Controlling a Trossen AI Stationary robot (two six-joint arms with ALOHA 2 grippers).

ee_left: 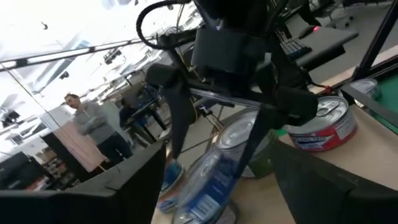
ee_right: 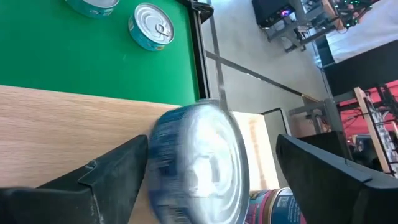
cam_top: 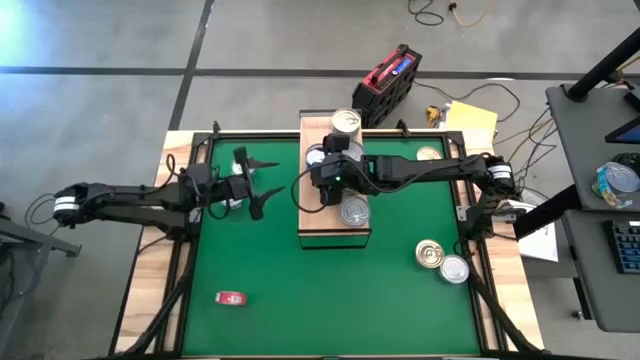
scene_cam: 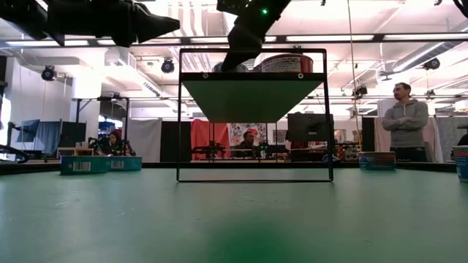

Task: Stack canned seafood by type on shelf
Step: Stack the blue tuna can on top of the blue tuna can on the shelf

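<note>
Right gripper (cam_top: 322, 188): over the shelf (cam_top: 334, 234), jaws apart around a blue-label tin (ee_right: 196, 165) without clamping it.
Blue-label tin: between the fingers, above the light-wood board (blurred, so resting or falling cannot be told).
Step in hand: getting set to grip the tin, judged from the spread jaws.
Doing it well: lift straight up, avoid brushing the red-label tin (ee_left: 326, 121) just beside.
Left gripper (cam_top: 258, 186): moving beside the shelf over the green mat (cam_top: 330, 300), jaws apart, empty.
Remaining tins: gold-lid tin (cam_top: 430, 253) and silver-lid tin (cam_top: 454, 268) on the mat, well apart from the shelf.
</note>
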